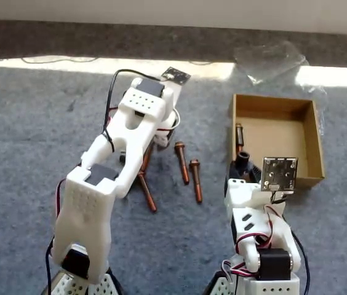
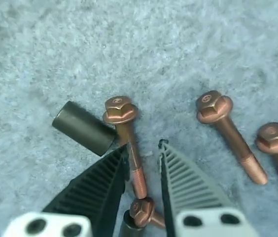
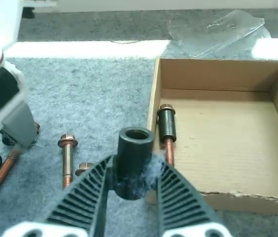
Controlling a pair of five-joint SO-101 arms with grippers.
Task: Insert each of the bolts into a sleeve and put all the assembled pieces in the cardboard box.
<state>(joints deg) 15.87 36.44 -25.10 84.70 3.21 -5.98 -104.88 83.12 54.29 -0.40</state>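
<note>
near the cardboard box [image 3: 227,148], the right tool [image 3: 135,167] grips an upright sleeve [image 3: 135,148].

Small robotics lab or hobby bench, by the look. A grey felt-like mat [image 1: 26,123] covers the table, with two white printed arms [image 1: 118,153] and their exposed wiring at the near edge. Loose bolts [image 1: 181,163] lie left of a plain cardboard box [image 1: 309,132]. A crumpled plastic bag [image 1: 269,61] and thin cable [image 1: 56,59] lie far off in sunlight.
</note>
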